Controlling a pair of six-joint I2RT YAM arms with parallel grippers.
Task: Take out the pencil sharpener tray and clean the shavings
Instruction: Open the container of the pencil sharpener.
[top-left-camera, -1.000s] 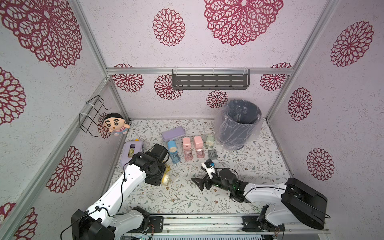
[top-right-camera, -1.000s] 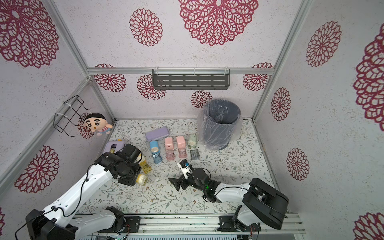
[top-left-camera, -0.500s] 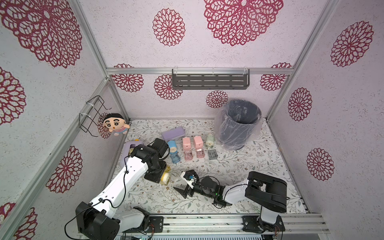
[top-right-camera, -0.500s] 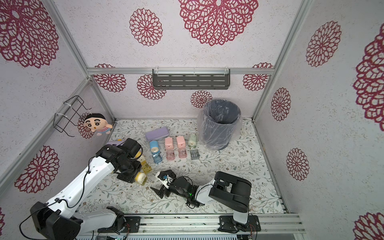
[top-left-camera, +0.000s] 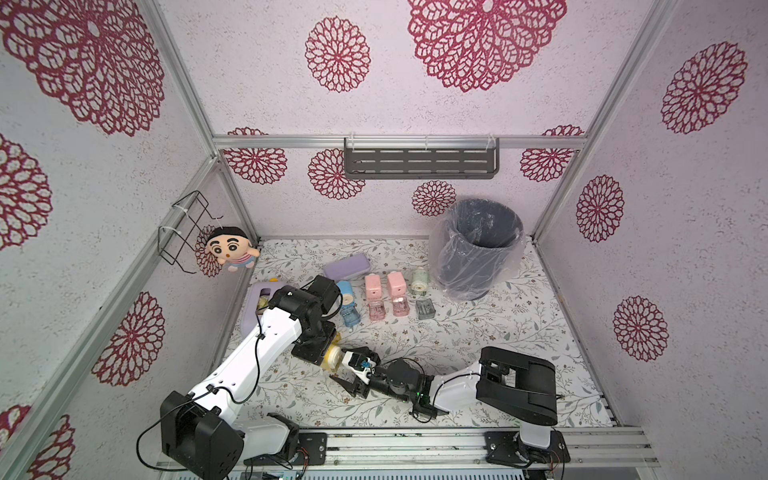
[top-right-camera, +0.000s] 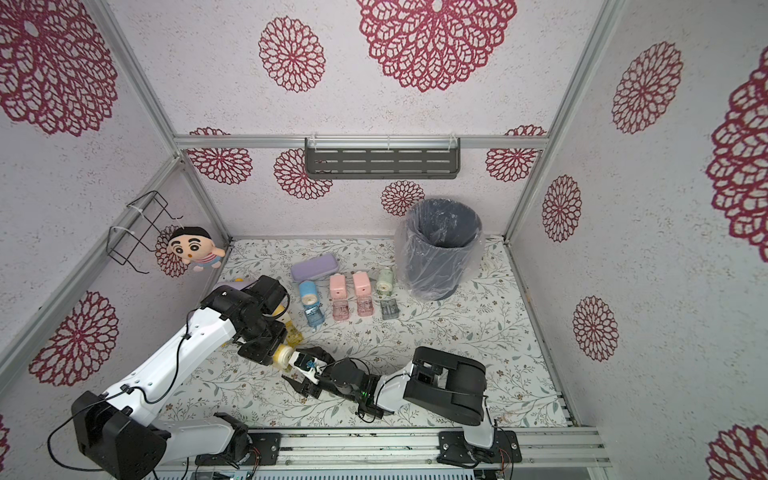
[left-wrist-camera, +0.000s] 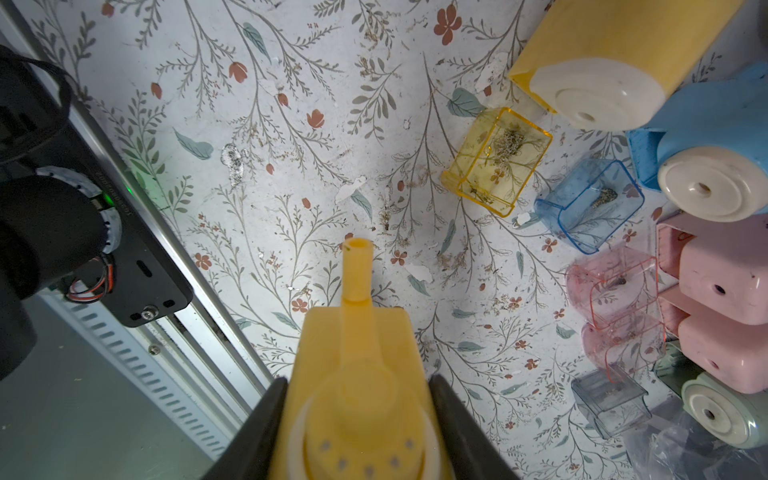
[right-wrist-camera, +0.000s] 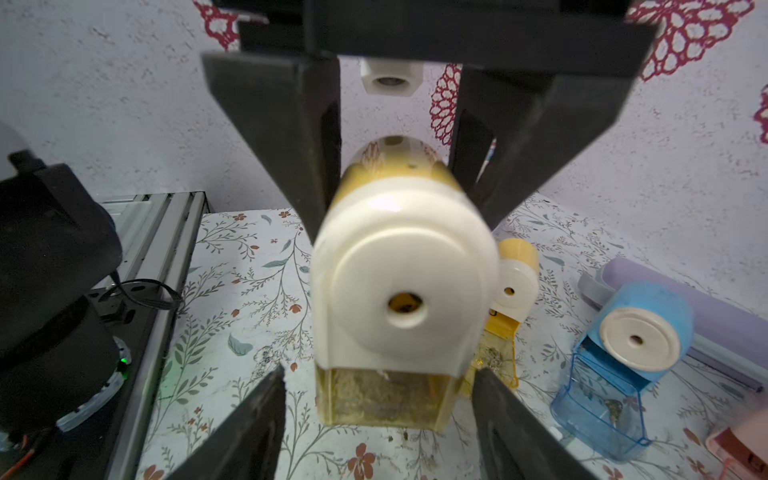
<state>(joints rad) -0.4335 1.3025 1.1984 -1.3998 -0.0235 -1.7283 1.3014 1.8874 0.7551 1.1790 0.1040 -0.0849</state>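
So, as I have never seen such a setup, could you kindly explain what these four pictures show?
Two white robot arms work at a flowered table. Both top views look down from overhead; the other two come from a camera on each arm's wrist. The left gripper is shut on a yellow pencil sharpener. The right gripper is open, its jaws either side of that sharpener's clear tray, which holds shavings. On the table are other sharpeners, among them a blue sharpener and a pink sharpener with trays pulled out, and a plastic-lined bin.
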